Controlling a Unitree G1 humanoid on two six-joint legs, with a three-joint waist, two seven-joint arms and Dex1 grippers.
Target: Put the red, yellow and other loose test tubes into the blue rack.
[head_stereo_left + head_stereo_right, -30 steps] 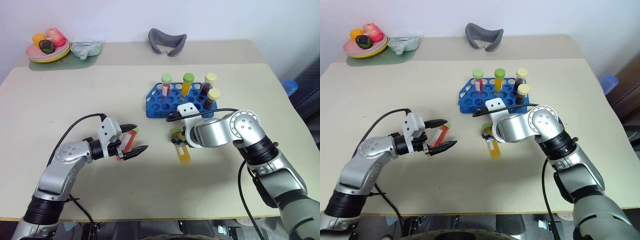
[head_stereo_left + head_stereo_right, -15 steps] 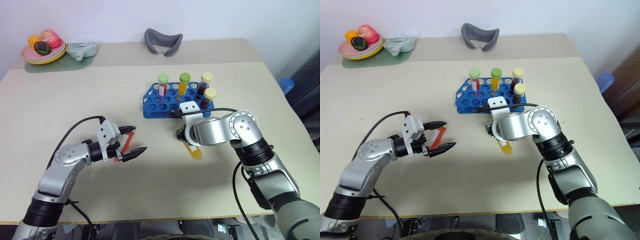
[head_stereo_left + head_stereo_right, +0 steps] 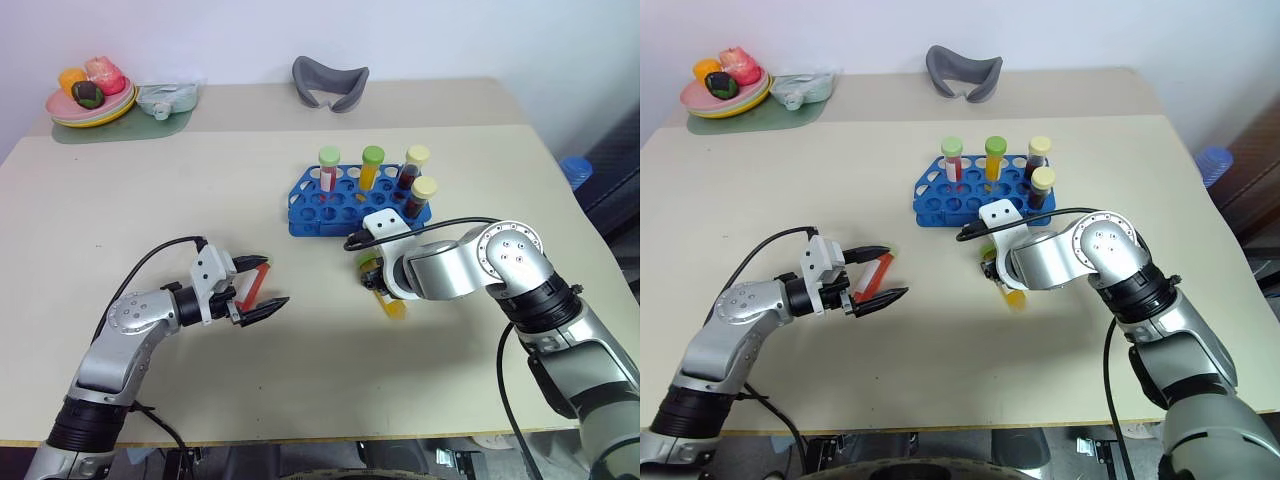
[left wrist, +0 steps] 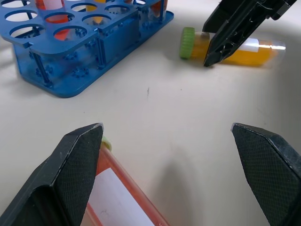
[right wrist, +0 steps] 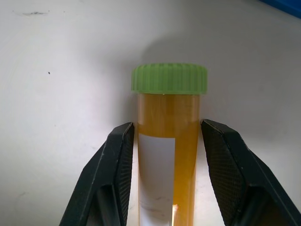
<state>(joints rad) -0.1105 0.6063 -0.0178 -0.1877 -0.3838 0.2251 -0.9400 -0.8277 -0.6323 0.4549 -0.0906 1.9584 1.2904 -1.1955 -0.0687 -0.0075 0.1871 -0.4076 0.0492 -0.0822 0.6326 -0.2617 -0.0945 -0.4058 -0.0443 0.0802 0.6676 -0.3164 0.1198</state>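
Note:
The yellow test tube (image 5: 168, 155), green-capped with a white label, lies on the table in front of the blue rack (image 3: 320, 212). My right gripper (image 5: 165, 123) is part open around it just below the cap, pointing steeply down (image 3: 375, 282). The red test tube (image 3: 250, 288) lies on the table at the left, between the fingers of my open left gripper (image 3: 277, 279). It rests close beside one finger (image 4: 75, 160), with no grip on it. Several capped tubes stand upright in the rack's far and right holes.
A plate of fruit (image 3: 88, 103) on a green mat sits at the table's back left corner. A grey curved object (image 3: 331, 82) lies at the back middle. A blue thing (image 3: 578, 170) stands beyond the table's right edge.
My right gripper's fingers have narrowed around the yellow tube, and hand and tube sit slightly further right. The left gripper stays open around the red tube.

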